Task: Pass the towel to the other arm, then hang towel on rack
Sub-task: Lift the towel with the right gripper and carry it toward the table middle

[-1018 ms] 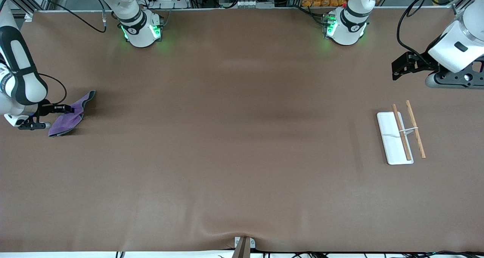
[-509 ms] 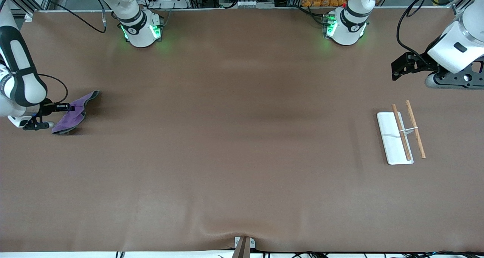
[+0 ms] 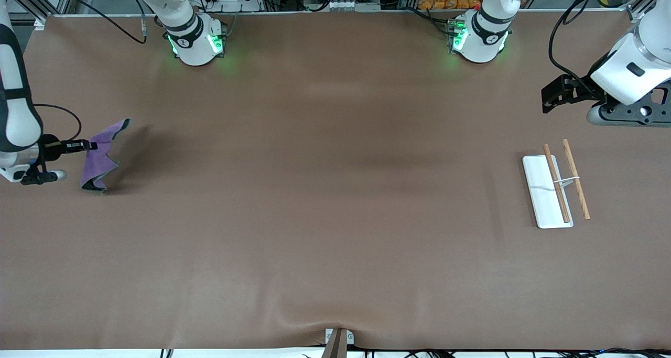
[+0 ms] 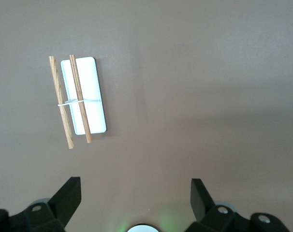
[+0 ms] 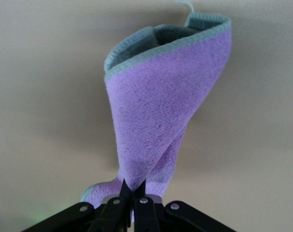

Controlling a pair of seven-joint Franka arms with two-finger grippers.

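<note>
1. My right pincer (image 3: pixel 86 146) is pinching the towel (image 3: pixel 99 156), now lifted, hanging beneath it off the worktop (image 3: pixel 335 216).
2. My left pincer (image 4: pixel 134 193), spread, is waiting above the rack (image 3: pixel 554 185); handover comes next.

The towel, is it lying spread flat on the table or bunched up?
Bunched up. The towel hangs in folds from the shut right gripper, pinched at one edge, over the right arm's end of the table.

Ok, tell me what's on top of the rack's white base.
Over the rack base run its two wooden rods, joined by a thin white bracket. No towel on it. The base beneath the rods is bare.
</note>
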